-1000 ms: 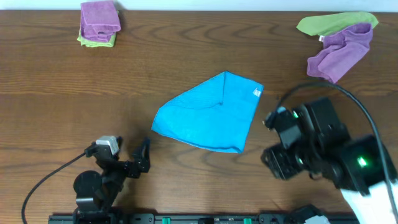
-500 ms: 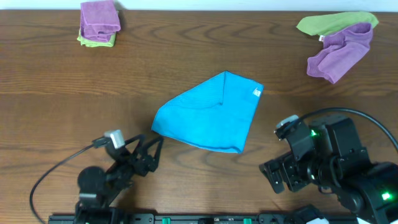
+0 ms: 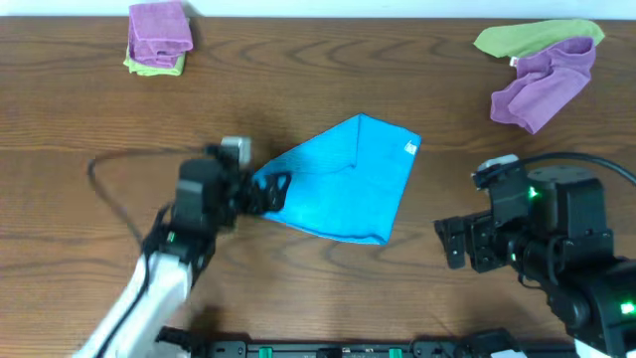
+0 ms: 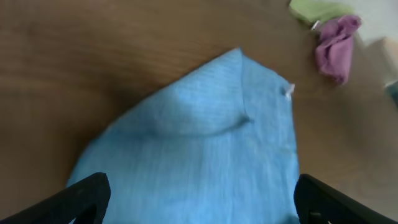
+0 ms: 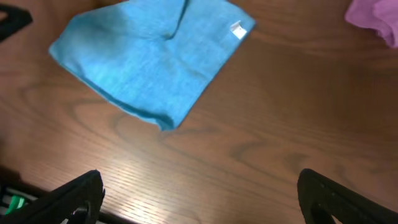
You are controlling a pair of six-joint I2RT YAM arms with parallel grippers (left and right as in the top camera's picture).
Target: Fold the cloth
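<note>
1 cloth (image 3: 338, 189), bright sky-blue, is laid flat near the middle of the desk (image 3: 298, 80), folded over on itself into a 4-cornered shape.
- Long axis: set on a diagonal, from a near-left corner to a far-right corner.
- Points: 1 blunt peak is turned toward the far edge of the desk and 1 narrow corner toward the near edge.
- Fold line: 1 short crease is seen running from the far peak down to the middle of the cloth.
- Marking: 1 white tag (image 3: 409, 148) is carried at the far-right corner, facing up.

1 left gripper (image 3: 276, 189) is placed over the near-left corner of the cloth. Its jaws are held wide apart, and in the left wrist view the blue fabric fills the space between them. The fabric is not touched.

1 right gripper (image 3: 450, 244) is held over bare desk, to the right of the cloth and apart from it. Its jaws are likewise spread wide, with nothing between them.

Other items on the desk:
- 1 folded purple cloth (image 3: 159, 28), stacked on 1 folded lime-green cloth (image 3: 149, 66), far-left corner.
- 1 crumpled purple cloth (image 3: 547, 80), lying partly over 1 crumpled lime-green cloth (image 3: 522, 38), far-right corner.

Both pairs are kept well apart from the blue cloth.
</note>
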